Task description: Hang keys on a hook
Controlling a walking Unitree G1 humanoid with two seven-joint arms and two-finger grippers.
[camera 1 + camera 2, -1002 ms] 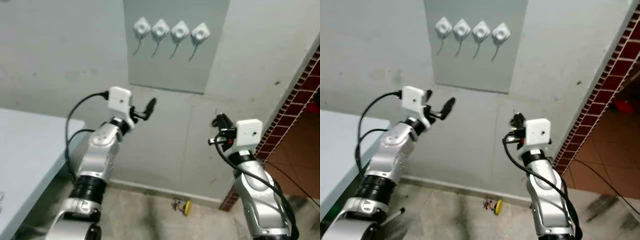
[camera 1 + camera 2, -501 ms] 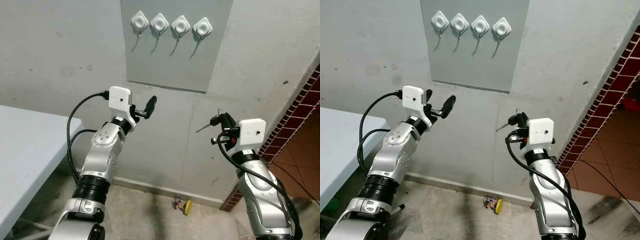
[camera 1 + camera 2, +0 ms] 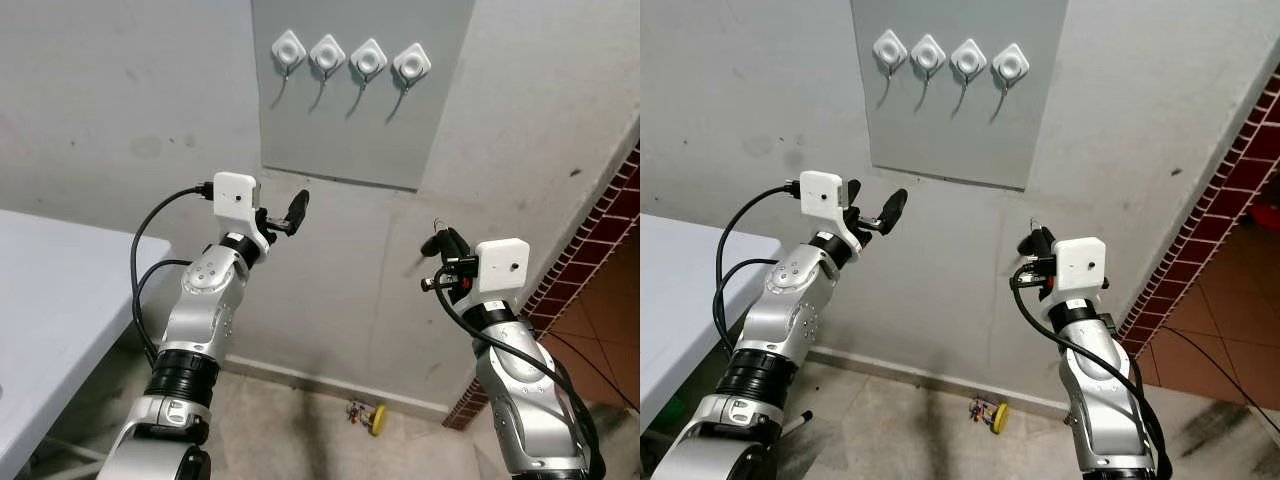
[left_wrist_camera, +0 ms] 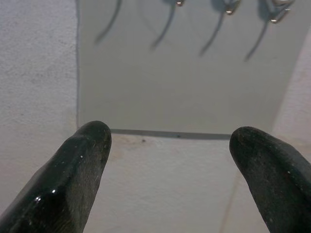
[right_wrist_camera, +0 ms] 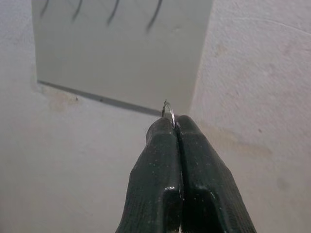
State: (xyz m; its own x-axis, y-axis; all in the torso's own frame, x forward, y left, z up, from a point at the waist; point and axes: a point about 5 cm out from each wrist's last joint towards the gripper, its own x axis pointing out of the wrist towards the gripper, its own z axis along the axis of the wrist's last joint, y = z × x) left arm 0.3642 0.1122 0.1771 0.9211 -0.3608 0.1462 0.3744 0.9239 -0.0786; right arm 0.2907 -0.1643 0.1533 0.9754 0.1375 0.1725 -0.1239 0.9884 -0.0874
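Left eye view: a grey panel (image 3: 360, 110) is fixed to the wall and carries four white hooks (image 3: 350, 58) in a row near its top. The left gripper (image 3: 285, 215) is raised below the panel's lower left corner. The right gripper (image 3: 440, 245) is held up lower and to the right, near the wall, with a thin wire ring just visible above its tip. A small yellow-wheeled object (image 3: 368, 414) lies on the floor by the skirting. A pale table (image 3: 40, 300) stands at the left, and a brick-patterned edge (image 3: 600, 240) runs at the right.

Right eye view: same arrangement; nothing further to record.

Left wrist view: the two black fingers (image 4: 73, 184) stand wide apart, released and holding nothing, aimed at the panel's lower edge.

Right wrist view: the fingers (image 5: 165, 174) are clenched together, pinching a small metal key ring (image 5: 168, 110) that protrudes from their tips, below the panel's lower right corner. Any keys on it are hidden.
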